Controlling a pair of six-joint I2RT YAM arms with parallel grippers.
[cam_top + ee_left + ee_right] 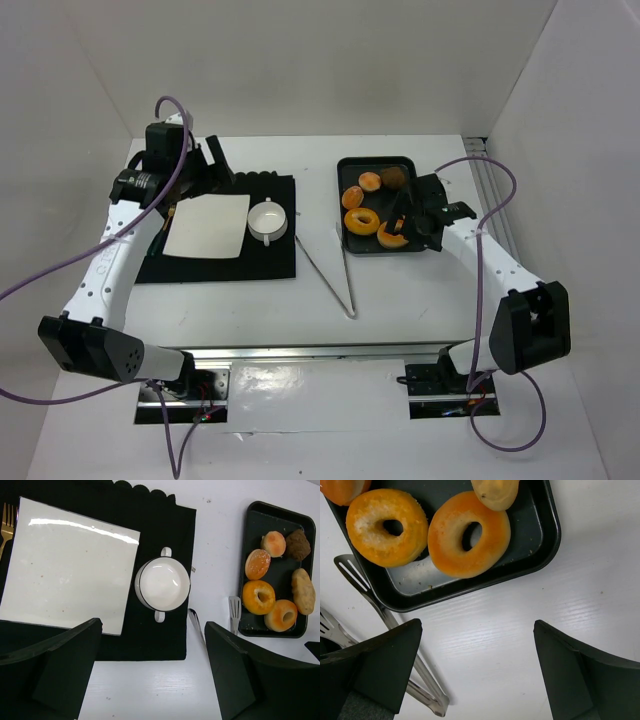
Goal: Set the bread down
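Several breads lie in a black tray (345, 163): two ring doughnuts (361, 221) (469, 533), round buns (370, 182), a brown roll (393, 178) and an oblong roll (303, 591). A white square plate (208, 226) and a white two-handled bowl (267, 220) sit on a black placemat (270, 262). My left gripper (205, 178) (152, 630) is open and empty, high above the mat's far left. My right gripper (420, 215) (477, 630) is open and empty, over the tray's near right edge, partly hiding one doughnut in the top view.
Metal tongs (340, 280) lie on the white table between the mat and the tray, one tip by the tray's near left corner (350, 570), the other by the mat's right edge. A gold fork (6, 525) lies left of the plate. White walls enclose the table on the left, back and right.
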